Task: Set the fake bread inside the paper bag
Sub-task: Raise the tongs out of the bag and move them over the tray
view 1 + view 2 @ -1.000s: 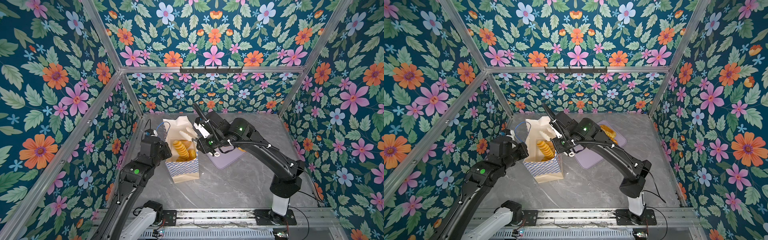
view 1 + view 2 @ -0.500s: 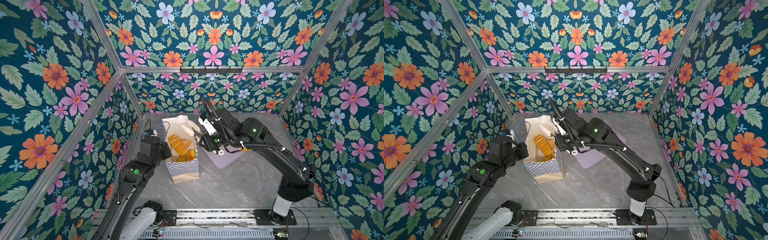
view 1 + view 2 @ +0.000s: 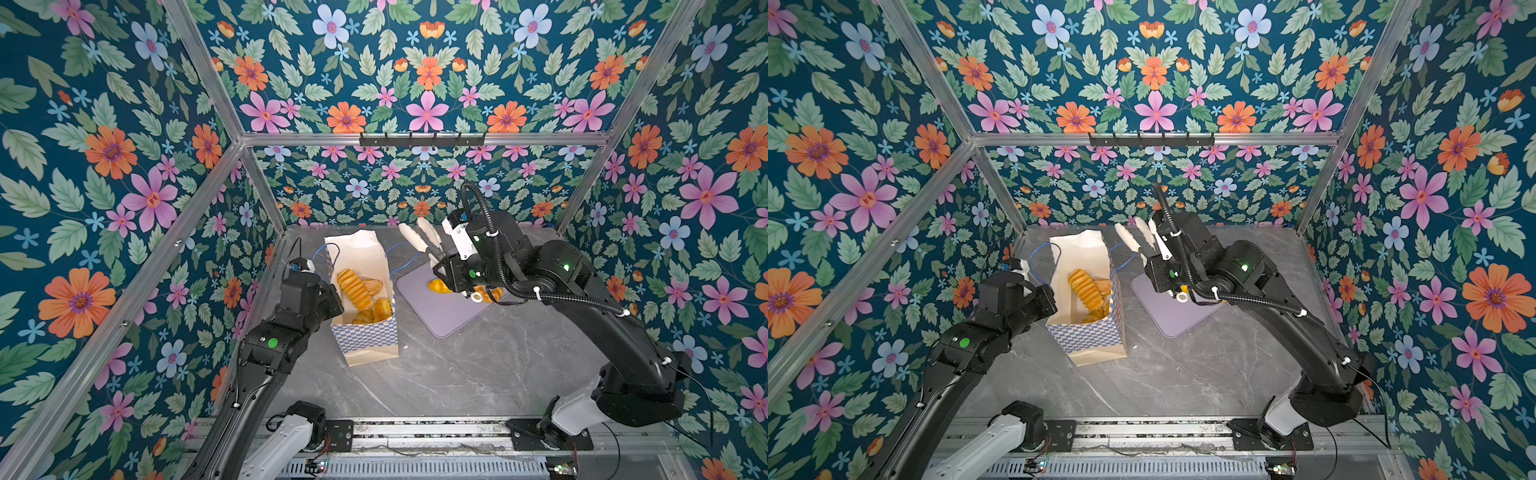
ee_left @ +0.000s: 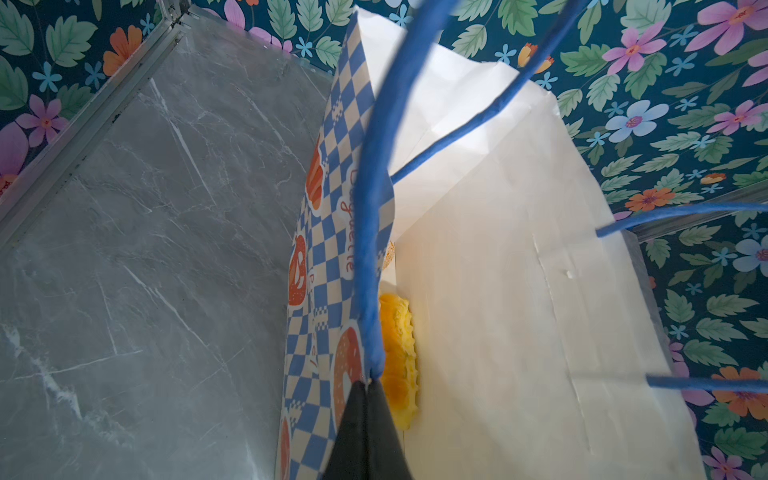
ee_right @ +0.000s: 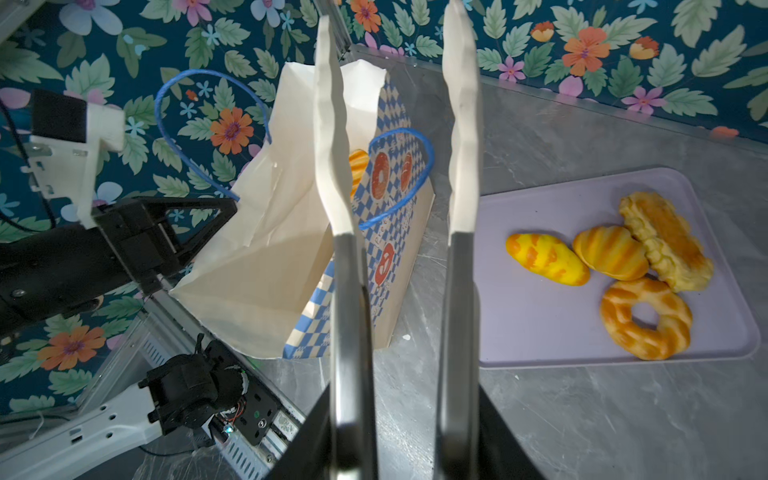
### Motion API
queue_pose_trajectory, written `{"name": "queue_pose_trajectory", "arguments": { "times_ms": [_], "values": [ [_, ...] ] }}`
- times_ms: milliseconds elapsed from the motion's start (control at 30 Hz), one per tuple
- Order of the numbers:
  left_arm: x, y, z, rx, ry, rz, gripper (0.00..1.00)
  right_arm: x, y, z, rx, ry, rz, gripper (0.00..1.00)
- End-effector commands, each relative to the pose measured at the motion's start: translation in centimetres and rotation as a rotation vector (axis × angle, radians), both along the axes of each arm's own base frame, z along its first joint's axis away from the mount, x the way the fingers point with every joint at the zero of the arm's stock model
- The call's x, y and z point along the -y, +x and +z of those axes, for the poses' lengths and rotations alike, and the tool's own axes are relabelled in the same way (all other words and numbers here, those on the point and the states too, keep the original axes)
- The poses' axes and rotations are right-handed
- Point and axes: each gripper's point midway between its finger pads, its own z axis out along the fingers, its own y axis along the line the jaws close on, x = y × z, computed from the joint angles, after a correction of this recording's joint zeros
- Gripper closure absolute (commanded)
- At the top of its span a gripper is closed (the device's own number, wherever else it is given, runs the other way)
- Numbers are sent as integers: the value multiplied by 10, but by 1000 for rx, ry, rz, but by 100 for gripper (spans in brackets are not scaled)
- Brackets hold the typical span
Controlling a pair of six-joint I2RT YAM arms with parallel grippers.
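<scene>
Shows glossy golden ribbed fake bread (image 3: 353, 289) inside checkered paper bag (image 3: 365, 334); left end effector (image 4: 368, 384) clamped on blue handle (image 4: 370, 208), right end effector (image 5: 392, 41) apart.

paper bag (image 3: 365, 336): 1 | tray (image 3: 449, 320): 1 | fake bread (image 5: 548, 259): 4 on tray, about 4 in bag

Top views bright, even overhead light, sharp, soft shadows on table (image 3: 457, 374). L wrist: cord handle (image 4: 370, 208) blurred close-up, paper bag (image 4: 519, 291) inside evenly exposed. R wrist dimmer
</scene>
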Motion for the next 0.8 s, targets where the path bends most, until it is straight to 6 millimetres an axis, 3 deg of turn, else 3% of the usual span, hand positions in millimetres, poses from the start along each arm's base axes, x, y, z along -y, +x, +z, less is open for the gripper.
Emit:
{"name": "queue_pose_trajectory", "arguments": {
  "times_ms": [0,167,367,600,767],
  "values": [
    [0,0,2,3,3,-5,100,9,8,9,7,94,-45,57],
    [0,0,2,2,3,-5,100,38,17,-7,-58,163,-115,56],
    [1,1,2,-1,0,-7,100,67,31,-63,-222,190,-194,56],
    [2,0,1,2,0,-12,100,123,41,-147,-349,-109,-333,56],
    [4,1,1,3,-4,-22,100,145,41,-181,-411,-265,-366,56]
  ]
}}
